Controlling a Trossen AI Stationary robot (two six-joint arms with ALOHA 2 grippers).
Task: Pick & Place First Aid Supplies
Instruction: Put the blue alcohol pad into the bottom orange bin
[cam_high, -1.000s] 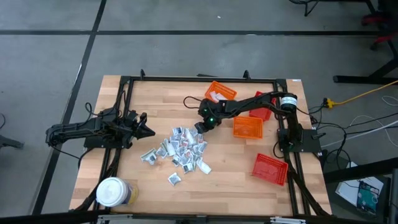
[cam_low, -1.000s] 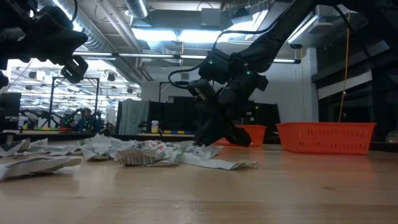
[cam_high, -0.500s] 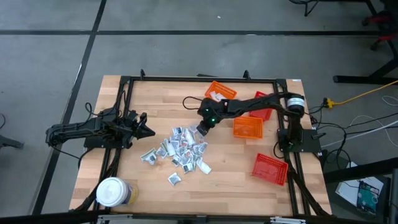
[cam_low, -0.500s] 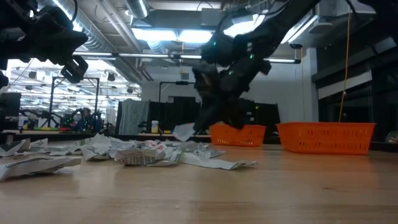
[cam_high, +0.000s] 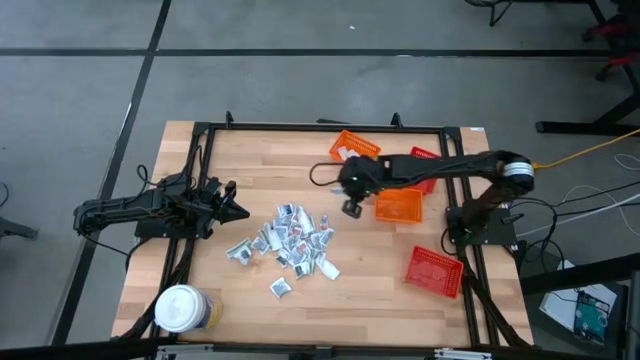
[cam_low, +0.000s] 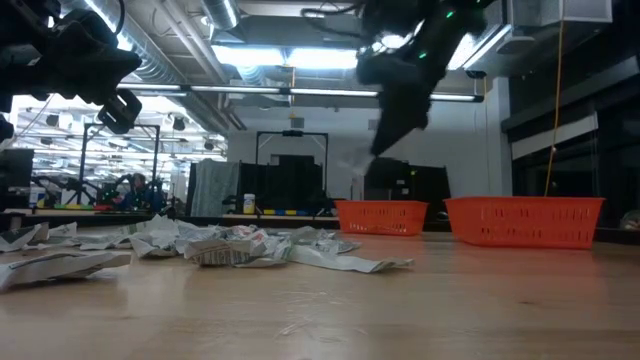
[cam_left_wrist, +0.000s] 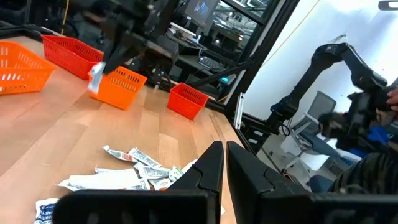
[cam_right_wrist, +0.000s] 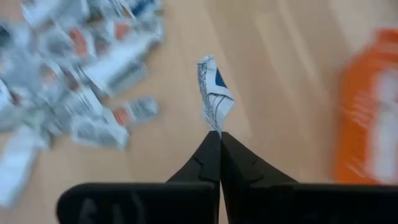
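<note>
Sachet: a small crumpled silvery-white packet (cam_right_wrist: 214, 93) with blue print, pinched by one corner and carried in the air above the bare wood between the heap and the orange baskets.
Right gripper: the right gripper (cam_right_wrist: 219, 135) has its dark tapered fingers pressed together on the sachet; seen from above it hangs (cam_high: 352, 207) just beside the middle orange basket.
Heap: the other first aid supplies (cam_high: 290, 240), flat foil sachets with red and blue print, lie in a loose rumpled pile near the middle of the counter (one or two strays sit toward the near edge).
Counter: pale wood planks (cam_high: 250, 170) framed by black rails.
Baskets: rigid mesh plastic, two orange baskets (cam_high: 398, 205) and two red baskets (cam_high: 434, 271), all along the right side.
Jar: a round white-lidded jar (cam_high: 181, 309) at the near left corner.
Left gripper: the left gripper (cam_left_wrist: 224, 149) waits at the left edge, well apart from the heap, its fingers nearly touching and empty.
Hard to make out: the carried sachet is a faint blur in the low view.
Open room: bare wood all around the heap.
</note>
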